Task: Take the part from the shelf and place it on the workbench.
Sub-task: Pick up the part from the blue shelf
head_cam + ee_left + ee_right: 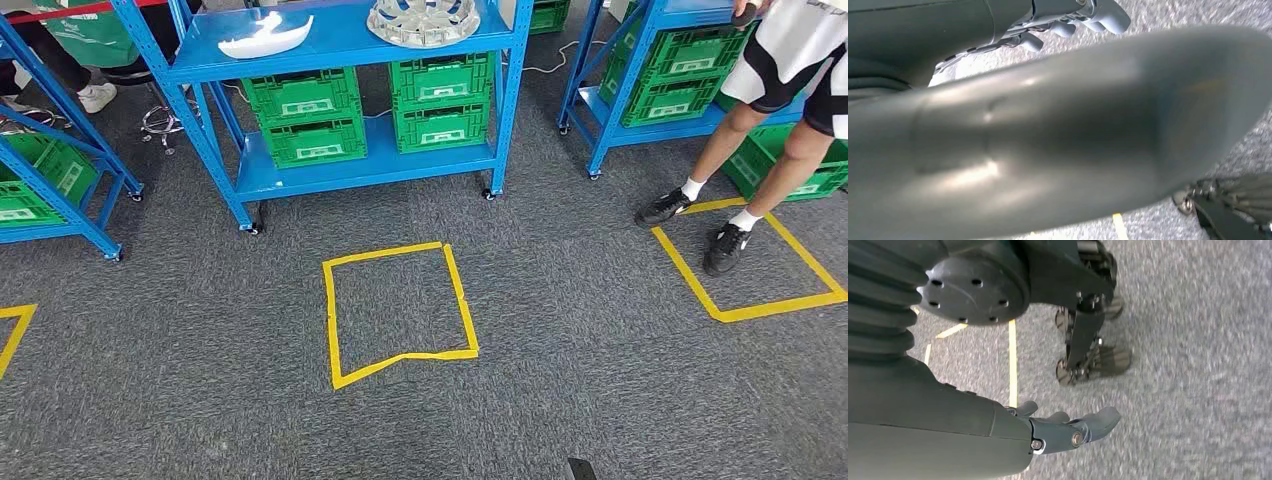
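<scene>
- From the head view I see the white part [265,37] and a wheel hub [423,20] on the blue shelf [340,50]; green crates [305,118] sit below.
- At the wrists, the right hand [1068,427] hangs loose with fingers apart, holding nothing; the left hand [1073,20] has fingers spread too, free.

Silver part [423,20] cut by frame top

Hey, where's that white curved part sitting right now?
In the head view, the white curved part lies on the top level of the middle blue shelf, toward its left end, with the round silver part to its right and green crates below.
</scene>
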Motion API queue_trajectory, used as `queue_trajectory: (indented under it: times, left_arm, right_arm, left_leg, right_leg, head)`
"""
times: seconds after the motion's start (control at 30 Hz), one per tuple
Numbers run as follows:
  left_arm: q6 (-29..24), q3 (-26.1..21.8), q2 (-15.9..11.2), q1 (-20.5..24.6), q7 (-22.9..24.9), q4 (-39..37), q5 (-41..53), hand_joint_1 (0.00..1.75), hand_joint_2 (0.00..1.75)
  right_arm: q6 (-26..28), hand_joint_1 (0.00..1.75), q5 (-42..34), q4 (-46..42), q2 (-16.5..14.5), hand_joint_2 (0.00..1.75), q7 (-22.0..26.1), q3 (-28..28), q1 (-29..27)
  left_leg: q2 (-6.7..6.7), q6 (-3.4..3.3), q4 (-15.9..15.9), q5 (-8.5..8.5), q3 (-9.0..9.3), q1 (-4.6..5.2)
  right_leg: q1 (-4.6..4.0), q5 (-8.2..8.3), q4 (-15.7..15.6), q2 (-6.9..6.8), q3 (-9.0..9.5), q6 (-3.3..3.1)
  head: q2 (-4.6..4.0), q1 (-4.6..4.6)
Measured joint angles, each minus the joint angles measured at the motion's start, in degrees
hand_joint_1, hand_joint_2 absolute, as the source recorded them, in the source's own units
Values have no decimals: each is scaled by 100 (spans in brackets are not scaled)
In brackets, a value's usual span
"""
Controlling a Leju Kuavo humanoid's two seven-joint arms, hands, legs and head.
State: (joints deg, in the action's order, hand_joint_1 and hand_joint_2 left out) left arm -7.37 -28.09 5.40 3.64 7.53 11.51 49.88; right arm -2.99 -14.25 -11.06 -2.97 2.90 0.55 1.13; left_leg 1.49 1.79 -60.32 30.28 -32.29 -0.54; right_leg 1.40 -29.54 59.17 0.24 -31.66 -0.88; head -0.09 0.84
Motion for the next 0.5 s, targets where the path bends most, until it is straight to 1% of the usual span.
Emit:
queue_trajectory:
  times: [0.07, 0.13, 0.17, 0.2, 0.23, 0.27, 0.3, 0.33, 0.37, 0.4, 0.43, 0.5]
  left_arm:
    - [0, 0, 3, 8, -1, -4, 0, 0, 0]
    - [0, 0, 6, 15, -1, -10, 0, 0, 0]
    - [0, 0, 5, 12, 0, -13, 0, 0, 0]
    - [0, 0, 4, 6, 1, -15, 0, 0, 0]
    - [0, 0, 3, 3, 1, -16, 1, 0, 0]
    - [-1, 0, 2, 2, 0, -17, 3, 0, 0]
    - [-1, 0, 1, 4, -1, -17, 5, 0, 0]
    - [-2, 0, 0, 8, -1, -16, 8, 0, 0]
    - [-4, -1, 0, 10, -1, -16, 11, 0, 0]
    - [-5, -1, 2, 7, -1, -17, 22, 0, 0]
    - [-8, -2, 3, 4, 1, -19, 44, 0, 0]
    - [-31, -1, 5, -2, 3, -22, 157, 0, 0]
  right_arm:
    - [0, 0, 0, 1, 1, 175, 2, 2, -2]
    - [0, 0, 0, 2, 1, 175, 2, 5, -5]
    - [0, 0, 0, 2, 1, 131, 2, 5, -6]
    - [0, 0, 0, 2, -1, 87, 1, 6, -6]
    - [1, 0, 0, 3, -2, 44, 1, 7, -6]
    - [5, 0, -4, 3, -4, 0, -1, 7, -4]
    - [15, 0, -10, 4, -6, 0, -7, 8, 2]
    - [26, 0, -21, 4, -8, 0, -14, 12, 13]
    - [39, 0, -35, 4, -9, 0, -25, 17, 27]
    - [51, 0, -47, 4, -10, 0, -37, 23, 38]
    - [63, 0, -56, 4, -10, 0, -50, 27, 47]
    - [97, 0, -57, 4, -9, 0, -98, 31, 49]
  left_leg:
    - [-40, 20, -353, 197, -169, -3]
    - [-83, 51, -1078, 527, -523, -7]
    - [-88, 58, -1342, 598, -655, -7]
    - [-95, 57, -1415, 557, -701, -7]
    - [-107, 46, -1278, 417, -644, -7]
    - [-124, 26, -942, 206, -488, -6]
    - [-151, 1, -545, 29, -303, -1]
    - [-174, -28, -207, -88, -140, 13]
    - [-190, -54, 19, -144, -34, 27]
    - [-199, -67, 110, -141, 4, 33]
    - [-198, -74, 131, -147, 11, 39]
    - [-197, -81, 141, -158, 8, 35]
  right_leg:
    - [-5, -3, 0, -38, -1, -24]
    - [-19, -13, 1, -119, 0, -58]
    - [-26, -20, 3, -161, 3, -66]
    - [-31, -28, 4, -203, 10, -69]
    - [-34, -37, 5, -235, 22, -65]
    - [-36, -49, 6, -261, 39, -54]
    - [-39, -60, 6, -285, 53, -38]
    - [-47, -71, 11, -298, 58, -12]
    - [-55, -73, 11, -311, 56, 19]
    - [-71, -79, 14, -318, 48, 29]
    - [-83, -77, 15, -315, 42, 26]
    - [-92, -64, -4, -306, 47, 7]
  head:
    - [0, -12]
    - [0, -24]
    - [0, -24]
    - [0, -25]
    - [0, -25]
    - [0, -25]
    - [0, -24]
    - [0, -22]
    - [0, -20]
    - [0, -18]
    - [0, -16]
    - [0, -16]
